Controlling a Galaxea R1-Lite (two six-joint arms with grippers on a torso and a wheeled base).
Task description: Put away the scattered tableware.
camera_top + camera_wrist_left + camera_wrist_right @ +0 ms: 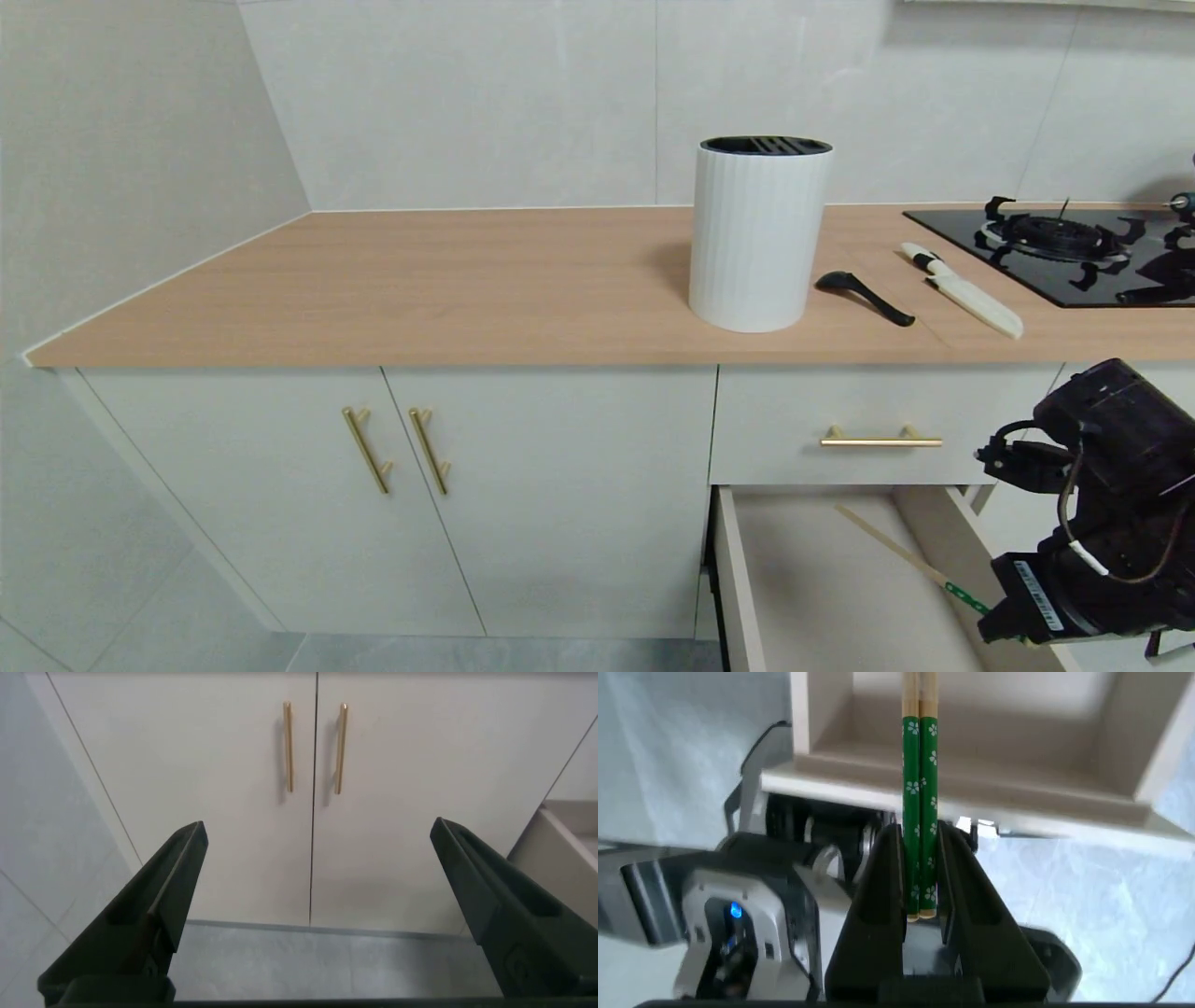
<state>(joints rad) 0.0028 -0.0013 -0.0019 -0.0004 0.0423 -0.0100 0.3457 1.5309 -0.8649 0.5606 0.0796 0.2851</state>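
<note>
Before the open drawer [738,579], the right gripper [920,849] pinches a pair of chopsticks [919,775] by their green, flower-printed ends; the sticks slant over the drawer's inside. Facing the cabinet doors [392,812], the left gripper [318,831] is spread wide. On the countertop [420,289], a black spoon [864,296] and a white knife [966,301] lie beside the white holder [758,233].

The left hand [318,829] hangs with its two dark fingers [154,901] spread wide. At its twelve o'clock stand two white doors [187,793], their upright gold handles [288,747] flanking the seam. At two o'clock juts a drawer [561,835] corner. Grey floor [308,952] lies under the doors.
</note>
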